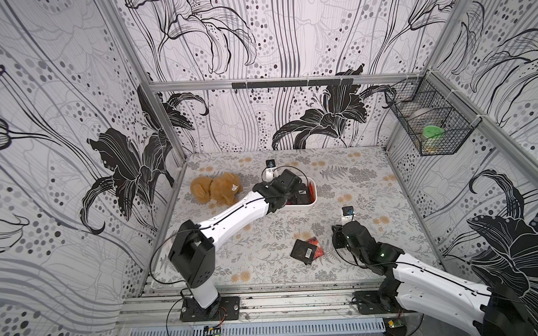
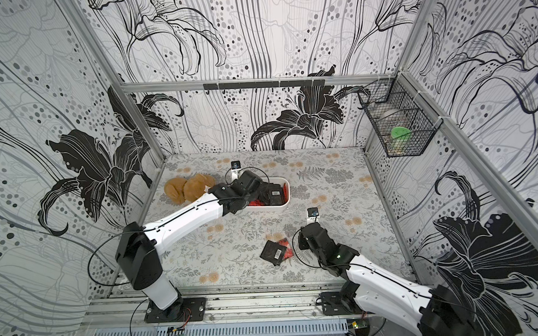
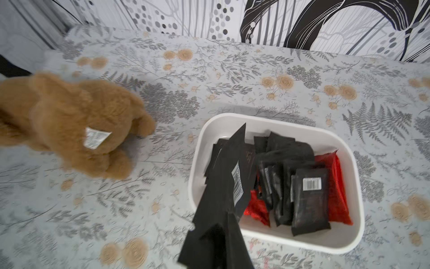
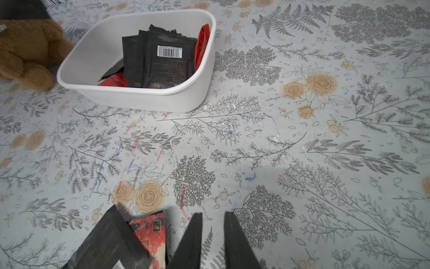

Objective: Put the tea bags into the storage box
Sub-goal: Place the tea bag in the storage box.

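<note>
Several tea bags: stowed in storage box. One black sachet: pinched in left gripper over box. Two outstanding on table, black bag overlapping red bag; right gripper beside, slightly spread, empty.

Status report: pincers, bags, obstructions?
Left pincer shut on black tea bag over storage box. Right pincer open beside loose bags. Plush toy beside box.

— Anything legible?
— No words or numbers. White barcode labels sit on black tea bags inside the storage box, digits too small (fine print beneath, too).
— Beside the storage box?
— The plush toy wears a tag; its print blurs.
</note>
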### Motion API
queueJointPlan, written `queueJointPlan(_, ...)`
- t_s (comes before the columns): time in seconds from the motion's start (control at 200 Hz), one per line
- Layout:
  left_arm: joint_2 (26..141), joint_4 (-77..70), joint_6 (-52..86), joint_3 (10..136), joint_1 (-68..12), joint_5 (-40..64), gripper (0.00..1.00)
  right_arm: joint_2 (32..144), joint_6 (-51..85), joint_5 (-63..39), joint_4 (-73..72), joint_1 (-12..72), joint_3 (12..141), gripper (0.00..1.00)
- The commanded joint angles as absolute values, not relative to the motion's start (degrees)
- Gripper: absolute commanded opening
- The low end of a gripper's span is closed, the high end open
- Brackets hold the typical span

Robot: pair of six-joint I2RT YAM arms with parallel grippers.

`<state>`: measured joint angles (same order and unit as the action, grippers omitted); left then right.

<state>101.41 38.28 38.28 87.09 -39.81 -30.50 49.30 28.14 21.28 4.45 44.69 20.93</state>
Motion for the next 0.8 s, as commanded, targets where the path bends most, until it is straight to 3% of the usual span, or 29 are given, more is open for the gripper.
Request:
queueJointPlan(0.0,107.6,31.9,36.4,94.1,-36.0,-20.3,0.0,49.0,27.1,20.2,2.4,44.6,20.0,0.22)
queueJointPlan(0.22,114.9,28.4,42.8,95.9,-31.0,-14.5,0.0,52.3,27.2,19.5,1.9,44.6,21.1,0.23)
queueJointPlan(0.656,118.5,24.8,43.6,90.3,-30.0,-10.9,0.0,53.9,26.0,17.2,0.5,44.6,21.1,0.25)
queueJointPlan(0.736,118.0,25.1,43.2,90.2,-30.0,-10.6,0.06,54.1,26.0,17.1,0.4,44.6,21.2,0.25)
queueJointPlan(0.796,117.4,25.3,42.6,89.8,-30.0,-11.2,0.18,53.9,25.9,17.0,0.4,44.6,21.2,0.25)
